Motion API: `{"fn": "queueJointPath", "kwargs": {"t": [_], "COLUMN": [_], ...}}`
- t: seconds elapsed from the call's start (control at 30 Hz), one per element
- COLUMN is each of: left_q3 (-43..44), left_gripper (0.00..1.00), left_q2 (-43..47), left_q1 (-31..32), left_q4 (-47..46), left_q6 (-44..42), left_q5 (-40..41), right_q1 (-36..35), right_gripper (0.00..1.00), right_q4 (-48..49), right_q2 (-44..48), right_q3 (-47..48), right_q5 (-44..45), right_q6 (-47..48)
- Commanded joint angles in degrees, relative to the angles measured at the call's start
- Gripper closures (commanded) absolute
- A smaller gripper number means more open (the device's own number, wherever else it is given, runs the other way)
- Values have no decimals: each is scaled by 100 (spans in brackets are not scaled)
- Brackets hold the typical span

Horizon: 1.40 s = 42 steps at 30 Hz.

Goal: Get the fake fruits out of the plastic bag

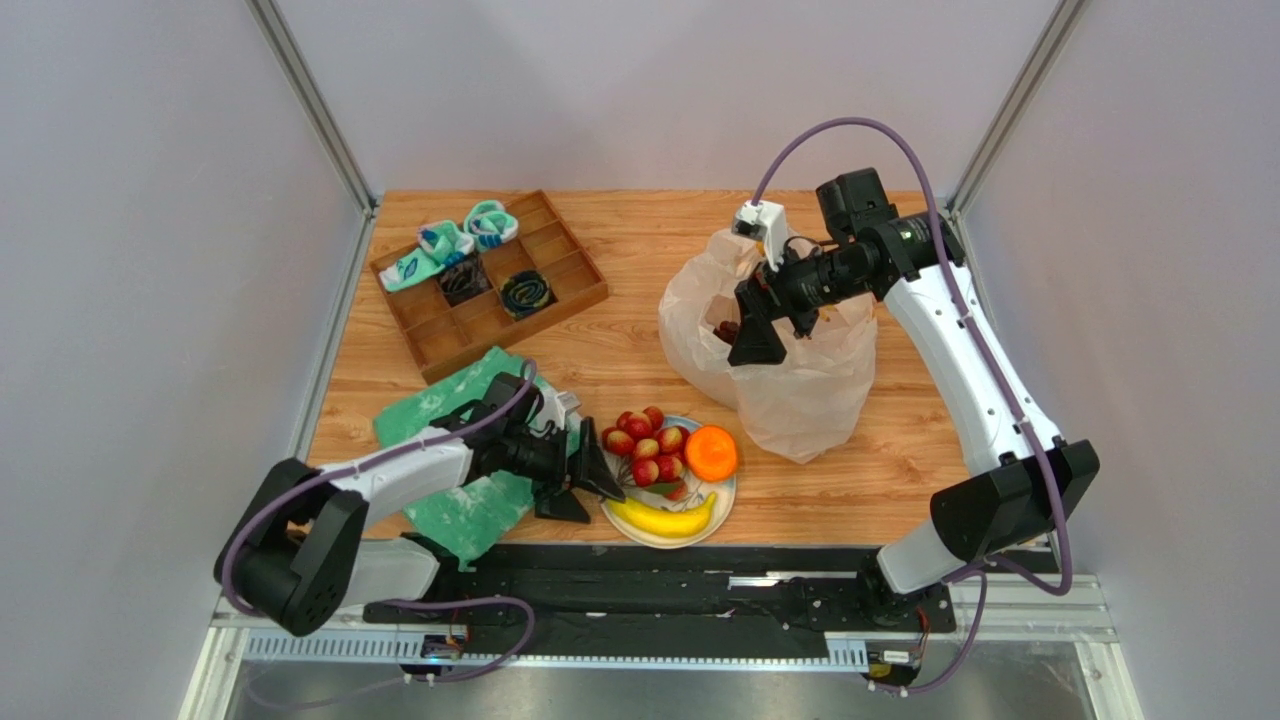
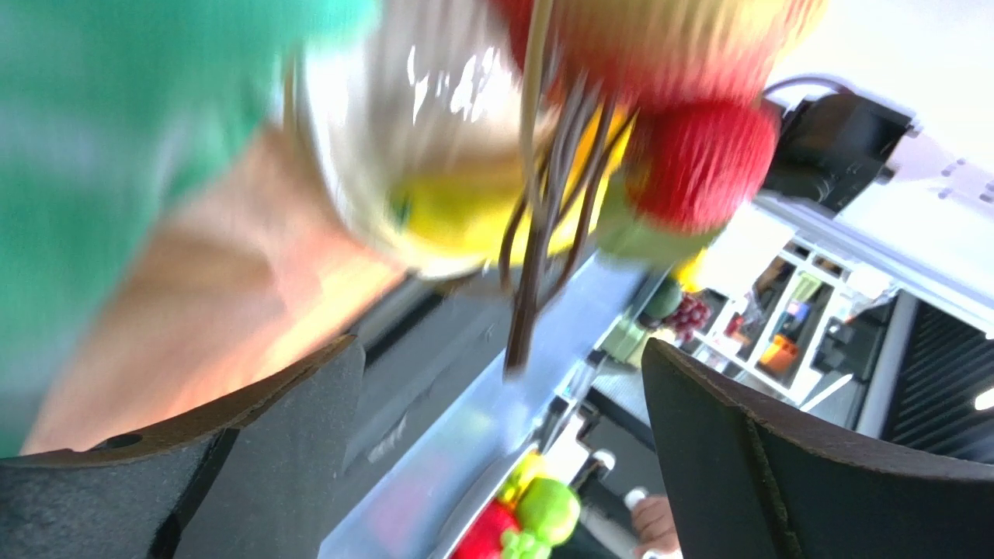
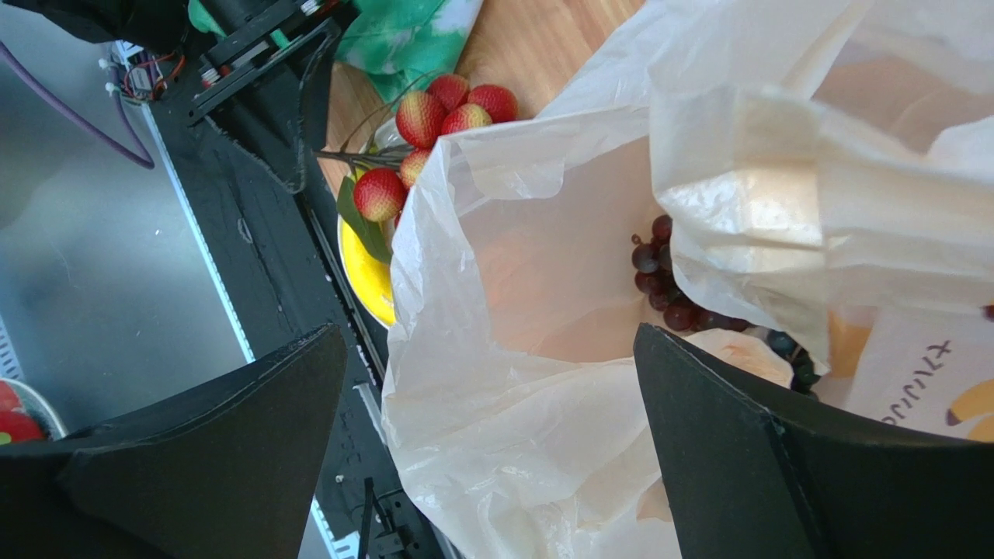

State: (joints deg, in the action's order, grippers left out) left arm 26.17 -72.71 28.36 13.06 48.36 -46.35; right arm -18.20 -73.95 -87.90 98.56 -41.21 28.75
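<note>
Top external shows the bag [image 1: 789, 375], thin, whitish and crumpled, standing on the bench [image 1: 902, 450] right of centre, mouth open upward. Just beside it a plate [image 1: 721, 515] carries the red balls [image 1: 643, 446], an orange [image 1: 711, 452] and a banana [image 1: 661, 519]. The left hand [image 1: 586, 488] lies low at the plate's left edge, beside a green cloth [image 1: 451, 428]; the right hand [image 1: 751, 338] points down over the bag's mouth. Left wrist shows its fingers spread, nothing between them, the red balls blurred just beyond. Right wrist shows dark grapes [image 3: 656, 280] lying inside the bag, with the right hand's fingers released and wide apart above them.
</note>
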Motion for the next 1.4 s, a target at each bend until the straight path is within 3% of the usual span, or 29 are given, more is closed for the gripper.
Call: {"fn": "queueJointPath", "kwargs": {"t": [0.0, 0.13, 0.23, 0.33, 0.43, 0.57, 0.73, 0.93, 1.07, 1.2, 1.37], "left_q3": [89, 869, 1617, 2487, 3471, 5061, 7522, 9588, 10984, 11050, 10138], "left_gripper": [1, 1, 3, 7, 6, 6, 1, 1, 1, 2, 6], "left_q2": [826, 1328, 1759, 2128, 2095, 842, -883, -2920, -3914, -4260, -3936], "left_q1": [-41, -41, -94, -94, -102, -190, -103, 546, 846, 987, 1145], "left_q4": [1592, 2925, 3430, 3100, 2414, 2122, 1990, 2016, 2349, 2420, 2561], "left_q6": [-572, -1502, -2399, -3173, -3841, -4544, -4703, -5600, -5487, -5214, -5178], "left_q5": [12, 344, 294, -24, 555, 926, 1259, 1927, 1788, 1541, 1496], "right_q1": [9, 44, 219, 457, 755, 958, 1019, 1397, 1486, 1494, 1494], "right_gripper": [1, 1, 1, 2, 3, 4, 3, 2, 2, 3, 5], "right_q4": [4, -23, 240, 784, 1153, 1787, 2472, 2649, 2895, 2974, 2930], "right_q2": [1, 123, 387, 721, 1054, 1529, 1452, 854, 555, 256, 185], "right_q3": [427, 462, 462, 374, 103, -627, -1312, -1647, -1867, -1824, -1832], "right_q5": [-36, 314, 578, 1182, 1711, 2634, 3732, 3673, 3673, 3602, 3242], "right_q6": [130, 262, 26, -510, -836, -828, -705, -590, -529, -572, -731]}}
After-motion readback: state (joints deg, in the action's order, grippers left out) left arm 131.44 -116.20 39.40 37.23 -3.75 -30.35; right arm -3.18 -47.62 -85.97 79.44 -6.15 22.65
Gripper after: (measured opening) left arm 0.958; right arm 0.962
